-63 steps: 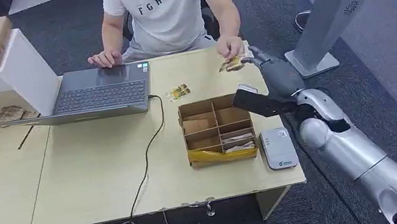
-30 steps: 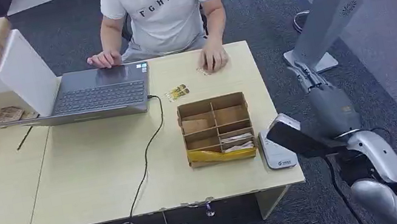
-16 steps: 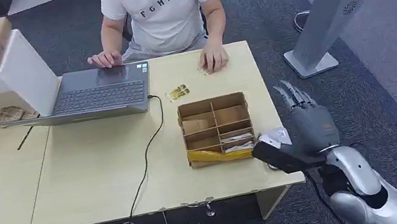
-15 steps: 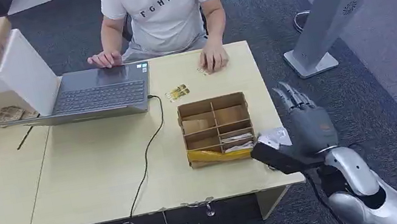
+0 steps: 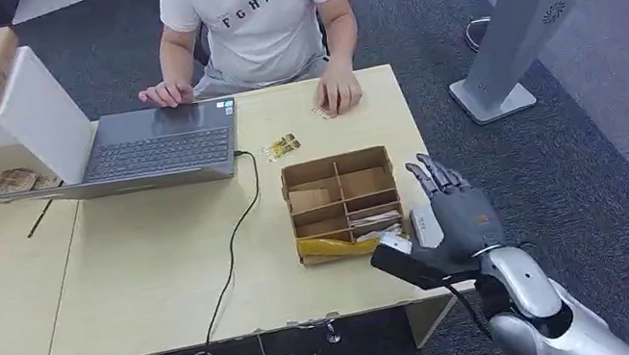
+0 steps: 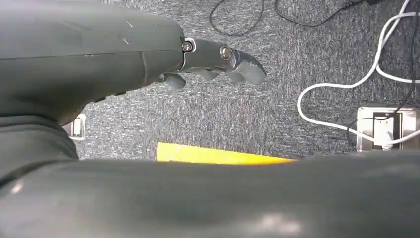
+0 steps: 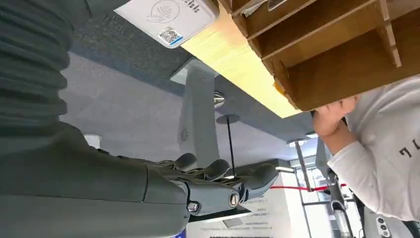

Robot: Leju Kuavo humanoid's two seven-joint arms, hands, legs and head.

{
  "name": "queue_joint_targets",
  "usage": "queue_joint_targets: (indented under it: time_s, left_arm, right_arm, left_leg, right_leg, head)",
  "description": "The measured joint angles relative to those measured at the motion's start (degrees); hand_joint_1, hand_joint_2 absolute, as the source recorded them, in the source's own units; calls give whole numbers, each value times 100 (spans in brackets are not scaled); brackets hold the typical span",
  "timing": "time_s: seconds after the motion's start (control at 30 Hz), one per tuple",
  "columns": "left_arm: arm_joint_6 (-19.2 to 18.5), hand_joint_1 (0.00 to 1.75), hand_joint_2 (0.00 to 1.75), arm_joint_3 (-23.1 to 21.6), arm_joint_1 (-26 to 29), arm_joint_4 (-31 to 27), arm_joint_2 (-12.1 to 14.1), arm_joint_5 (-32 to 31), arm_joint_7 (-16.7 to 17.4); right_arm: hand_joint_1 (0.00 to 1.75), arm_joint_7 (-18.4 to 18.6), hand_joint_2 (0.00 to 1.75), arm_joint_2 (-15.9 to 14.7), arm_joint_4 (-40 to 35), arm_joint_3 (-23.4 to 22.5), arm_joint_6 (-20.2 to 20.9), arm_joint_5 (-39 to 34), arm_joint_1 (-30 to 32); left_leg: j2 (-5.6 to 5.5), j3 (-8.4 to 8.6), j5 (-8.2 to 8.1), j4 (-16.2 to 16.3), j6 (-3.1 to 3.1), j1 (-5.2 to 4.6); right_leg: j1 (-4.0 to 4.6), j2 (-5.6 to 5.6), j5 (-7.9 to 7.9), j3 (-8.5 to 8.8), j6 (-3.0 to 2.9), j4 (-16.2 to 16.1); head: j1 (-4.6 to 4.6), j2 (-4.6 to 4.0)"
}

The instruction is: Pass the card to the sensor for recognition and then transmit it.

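Observation:
My right hand (image 5: 452,215) hovers with fingers spread and nothing in it above the table's front right corner, mostly covering the white card sensor there. The right wrist view shows the sensor (image 7: 168,15) with its QR sticker beside the same empty hand (image 7: 213,187). A divided cardboard box (image 5: 335,162) holding cards stands just left of the hand. At the far edge the person's hand (image 5: 338,93) lies flat on the table over a card that hardly shows. Two yellow cards (image 5: 283,147) lie nearby. My left hand (image 6: 218,58) hangs empty over the floor, fingers loosely extended.
A grey laptop (image 5: 158,144) sits at the back left, and its black cable (image 5: 234,250) runs over the front edge. A person sits behind the table. A grey stand base (image 5: 494,97) is on the carpet to the right. A white cable and power strip (image 6: 384,131) lie on the floor.
My right hand handed the card to the person at the far edge, then pulled back empty to the front right corner and shifted left over the sensor. The person's hand laid the card down.

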Motion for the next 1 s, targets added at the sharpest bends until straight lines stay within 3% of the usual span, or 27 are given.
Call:
queue_joint_targets:
  time_s: [0.57, 0.67, 1.0]
  left_arm:
    - [-63, 0, 0, -4, -3, 0, 13, -66, -13]
    - [-85, 0, 0, -7, -3, 0, 13, -94, -30]
    - [-83, 0, 0, -7, -3, 0, 15, -85, -33]
  right_arm:
    - [0, -52, 175, 308, 315, 17, 85, 197, -105]
    - [0, -229, 175, 570, 479, 17, 282, 697, -183]
    - [0, -354, 175, 831, 662, 15, 389, 842, -201]
  left_leg:
    - [0, 0, 0, 0, 0, 0]
    - [0, 1, 0, 0, 0, 0]
    - [0, 0, 0, 0, 0, 0]
  right_leg:
    - [0, 0, 0, 0, 0, 0]
    - [0, 1, 0, 0, 0, 0]
    - [0, 1, 0, 0, 0, 1]
  head:
    - [2, 0]
    - [0, 0]
    - [2, 0]
